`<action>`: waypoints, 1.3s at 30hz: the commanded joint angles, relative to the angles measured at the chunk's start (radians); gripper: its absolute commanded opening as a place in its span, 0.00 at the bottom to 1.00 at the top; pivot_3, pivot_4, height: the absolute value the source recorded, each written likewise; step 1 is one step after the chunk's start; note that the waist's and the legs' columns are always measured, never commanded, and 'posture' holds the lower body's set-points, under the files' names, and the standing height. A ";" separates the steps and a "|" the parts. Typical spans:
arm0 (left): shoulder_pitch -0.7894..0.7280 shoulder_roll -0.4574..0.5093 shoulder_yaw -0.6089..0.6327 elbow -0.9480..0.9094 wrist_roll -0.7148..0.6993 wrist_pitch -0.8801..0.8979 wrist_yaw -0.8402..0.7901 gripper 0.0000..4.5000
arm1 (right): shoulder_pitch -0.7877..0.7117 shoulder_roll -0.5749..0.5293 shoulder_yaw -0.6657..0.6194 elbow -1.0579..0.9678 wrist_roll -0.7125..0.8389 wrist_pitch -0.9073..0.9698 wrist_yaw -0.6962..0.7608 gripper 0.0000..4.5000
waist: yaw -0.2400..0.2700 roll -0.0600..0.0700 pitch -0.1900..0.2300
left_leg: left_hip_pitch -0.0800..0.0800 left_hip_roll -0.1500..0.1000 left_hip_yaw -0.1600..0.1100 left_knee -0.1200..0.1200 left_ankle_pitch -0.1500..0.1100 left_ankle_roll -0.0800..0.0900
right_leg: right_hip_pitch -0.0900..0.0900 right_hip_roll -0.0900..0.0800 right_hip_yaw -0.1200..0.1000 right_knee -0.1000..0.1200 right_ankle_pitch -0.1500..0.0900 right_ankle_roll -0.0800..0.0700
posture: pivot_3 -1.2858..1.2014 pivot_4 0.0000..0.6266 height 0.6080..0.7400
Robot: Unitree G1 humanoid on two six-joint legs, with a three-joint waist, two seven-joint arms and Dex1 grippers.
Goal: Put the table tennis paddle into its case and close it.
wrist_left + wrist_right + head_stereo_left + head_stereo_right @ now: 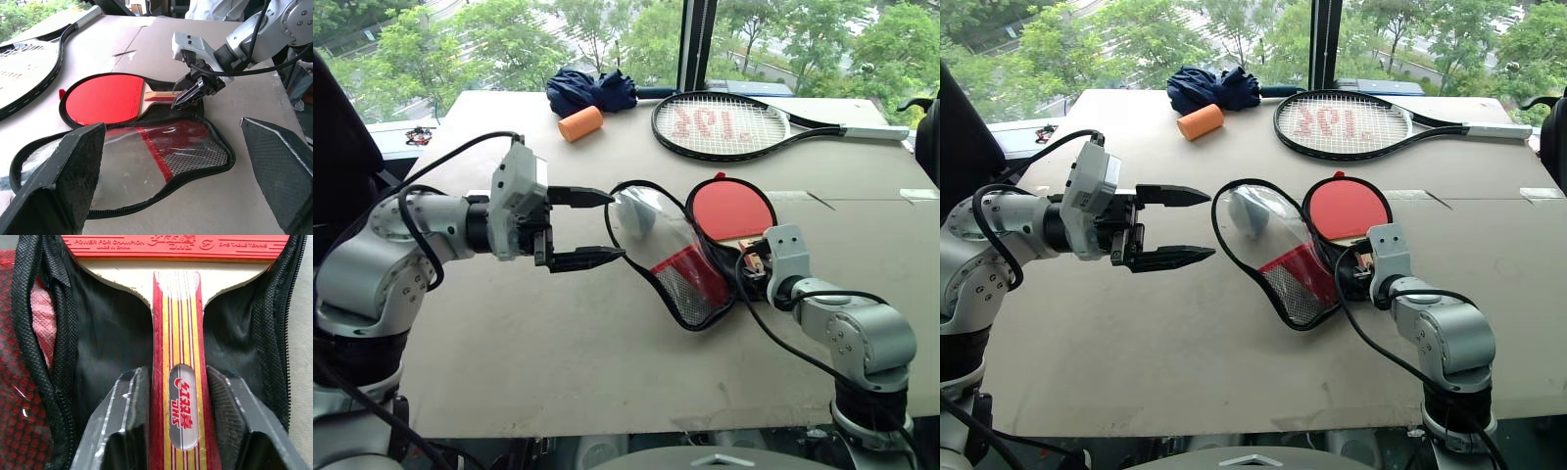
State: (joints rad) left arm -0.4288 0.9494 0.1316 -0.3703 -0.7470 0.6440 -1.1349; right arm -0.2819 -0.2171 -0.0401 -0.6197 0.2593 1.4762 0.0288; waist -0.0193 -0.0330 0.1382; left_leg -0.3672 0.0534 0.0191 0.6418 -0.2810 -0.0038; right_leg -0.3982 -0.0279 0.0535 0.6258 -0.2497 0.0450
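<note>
Right wrist view is showing your right gripper (178,423) straddling the paddle (178,357) handle, seated in the unzipped case (161,156), left gripper (597,227) gaping empty; the right one is opening.

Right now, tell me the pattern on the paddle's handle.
Red with yellow and pale wood stripes along the handle, plus an oval red logo badge; clearest in the right wrist view.

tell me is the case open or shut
Open. The case has its clear flap folded out flat toward the left tool, and the paddle lies uncovered on the other half.
</note>
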 commanded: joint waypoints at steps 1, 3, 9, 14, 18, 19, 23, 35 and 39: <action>0.001 0.009 0.042 -0.012 -0.008 -0.014 -0.005 1.00 | -0.016 -0.028 -0.038 -0.061 0.003 -0.022 0.029 0.86 | 0.000 0.000 0.000 | 0.000 0.000 0.000 0.000 0.000 0.000 | 0.000 0.000 0.000 0.000 0.000 0.000 | 0.52 0.24 1.00; 0.008 0.011 0.049 -0.012 -0.011 -0.012 -0.007 1.00 | -0.027 -0.047 -0.052 -0.089 0.013 -0.011 0.049 0.99 | 0.000 0.001 0.000 | 0.000 0.000 0.000 0.000 0.000 0.000 | 0.000 0.000 0.000 0.000 0.000 0.000 | 0.52 0.24 1.00; 0.064 -0.001 0.070 -0.011 -0.031 0.010 -0.002 1.00 | -0.068 -0.106 -0.177 -0.202 0.110 0.032 0.187 0.99 | 0.001 0.000 0.000 | 0.000 0.000 0.000 0.000 0.000 0.000 | 0.000 0.000 0.000 0.000 0.000 0.000 | 0.52 0.24 1.00; 0.167 -0.019 0.085 -0.026 -0.043 0.032 0.024 1.00 | 0.027 -0.183 -0.242 -0.183 0.138 -0.104 0.283 0.99 | 0.004 -0.001 0.000 | 0.001 0.000 0.000 0.000 0.000 0.000 | 0.001 0.000 0.000 0.000 0.000 0.000 | 0.52 0.24 1.00; 0.221 -0.050 0.094 -0.049 -0.048 0.039 0.063 1.00 | 0.099 -0.186 -0.302 -0.116 0.153 -0.246 0.329 0.99 | 0.004 -0.001 -0.001 | 0.000 0.000 0.001 0.000 0.000 0.000 | 0.001 -0.001 0.000 0.000 0.000 0.001 | 0.52 0.24 1.00; 0.228 -0.056 0.096 -0.050 -0.047 0.037 0.071 1.00 | 0.112 -0.187 -0.310 -0.100 0.151 -0.277 0.333 0.99 | 0.004 -0.001 -0.001 | 0.001 0.000 0.001 0.000 0.000 0.000 | 0.001 -0.001 0.000 0.000 -0.001 0.001 | 0.52 0.24 1.00; 0.261 -0.066 0.114 -0.057 -0.043 0.018 0.083 1.00 | 0.197 -0.292 -0.199 -0.154 0.163 -0.468 0.487 0.99 | 0.004 0.001 0.001 | 0.002 0.000 0.001 0.000 0.000 0.000 | 0.001 -0.001 0.000 0.000 -0.001 0.002 | 0.52 0.24 1.00; 0.327 -0.077 0.146 -0.050 -0.034 -0.027 0.083 1.00 | 0.139 -0.280 0.094 -0.224 0.155 -0.538 0.440 0.99 | 0.010 -0.001 0.000 | 0.003 0.001 0.001 0.001 0.000 0.000 | 0.001 -0.001 0.000 0.000 0.000 0.000 | 0.52 0.24 1.00; 0.322 -0.086 0.146 -0.043 -0.037 -0.027 0.098 1.00 | 0.137 -0.286 0.053 -0.212 0.169 -0.534 0.435 0.99 | 0.008 -0.002 0.000 | 0.002 0.000 0.002 0.001 0.000 0.000 | 0.001 -0.003 0.000 0.000 0.000 -0.001 | 0.52 0.24 1.00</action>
State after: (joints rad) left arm -0.0966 0.8685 0.2471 -0.3902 -0.7753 0.6312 -1.0448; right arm -0.1365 -0.4946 0.0601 -0.8106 0.4106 0.9542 0.4704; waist -0.0111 -0.0350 0.1380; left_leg -0.3656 0.0535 0.0211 0.6424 -0.2811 -0.0038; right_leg -0.3968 -0.0305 0.0533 0.6256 -0.2496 0.0445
